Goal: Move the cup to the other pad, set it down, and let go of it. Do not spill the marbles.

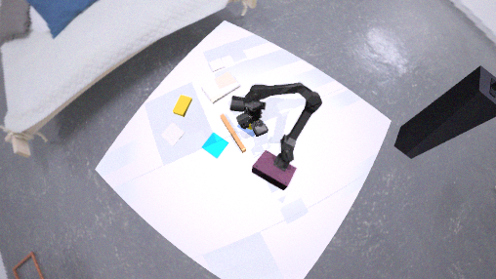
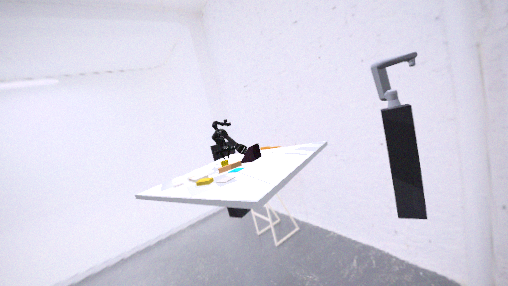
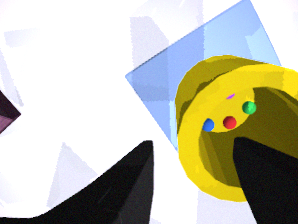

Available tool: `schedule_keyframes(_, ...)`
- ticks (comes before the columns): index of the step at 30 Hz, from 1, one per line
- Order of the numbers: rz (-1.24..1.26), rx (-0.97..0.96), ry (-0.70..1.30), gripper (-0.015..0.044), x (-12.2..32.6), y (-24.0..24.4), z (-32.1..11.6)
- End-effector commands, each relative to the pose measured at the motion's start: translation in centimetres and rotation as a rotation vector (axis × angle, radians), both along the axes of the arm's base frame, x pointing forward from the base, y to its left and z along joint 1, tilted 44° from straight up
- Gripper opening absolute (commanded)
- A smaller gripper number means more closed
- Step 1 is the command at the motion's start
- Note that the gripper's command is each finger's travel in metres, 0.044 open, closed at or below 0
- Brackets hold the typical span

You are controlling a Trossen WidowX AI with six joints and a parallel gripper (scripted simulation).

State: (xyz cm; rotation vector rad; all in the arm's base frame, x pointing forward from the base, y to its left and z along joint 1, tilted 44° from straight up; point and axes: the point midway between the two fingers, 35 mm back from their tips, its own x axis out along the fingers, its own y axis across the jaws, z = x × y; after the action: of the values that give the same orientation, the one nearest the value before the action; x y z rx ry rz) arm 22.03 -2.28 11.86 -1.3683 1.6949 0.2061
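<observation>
The yellow cup [image 1: 250, 127] [image 2: 224, 163] [image 3: 192, 170] stands upright on the blue pad [image 1: 247, 132] [image 3: 155, 75]. Several marbles lie inside it, among them a red marble [image 3: 229, 122], a green marble [image 3: 249, 107] and a blue marble [image 3: 208, 125]; a sliver of purple also shows. My gripper [image 1: 252, 124] [image 3: 193, 148] points down over the cup, partly open, with nothing held. In the wrist view one finger is outside the cup's rim and the other overlaps its mouth. The cyan pad [image 1: 212, 145] [image 2: 236, 170] is bare.
An orange bar [image 1: 233, 134] [image 2: 230, 167] lies between the two pads. A dark purple block [image 1: 270, 171] [image 2: 251, 153] is at the arm's base. A yellow block [image 1: 183, 105] [image 2: 204, 181], a pale box [image 1: 215, 93] and a white tile [image 1: 173, 134] lie farther off on the table.
</observation>
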Motion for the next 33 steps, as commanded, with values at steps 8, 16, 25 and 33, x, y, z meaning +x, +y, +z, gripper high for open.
schedule_keyframes(8,0.006,-0.003,0.004,0.0167,0.1,-1.3,-1.3)
schedule_keyframes(16,0.005,-0.005,0.004,0.0167,0.0,-2.2,-2.2)
schedule_keyframes(25,0.005,-0.008,0.004,0.0167,0.0,-3.2,-3.1)
schedule_keyframes(33,-0.001,-0.005,0.0,0.0133,0.0,-3.1,-3.0)
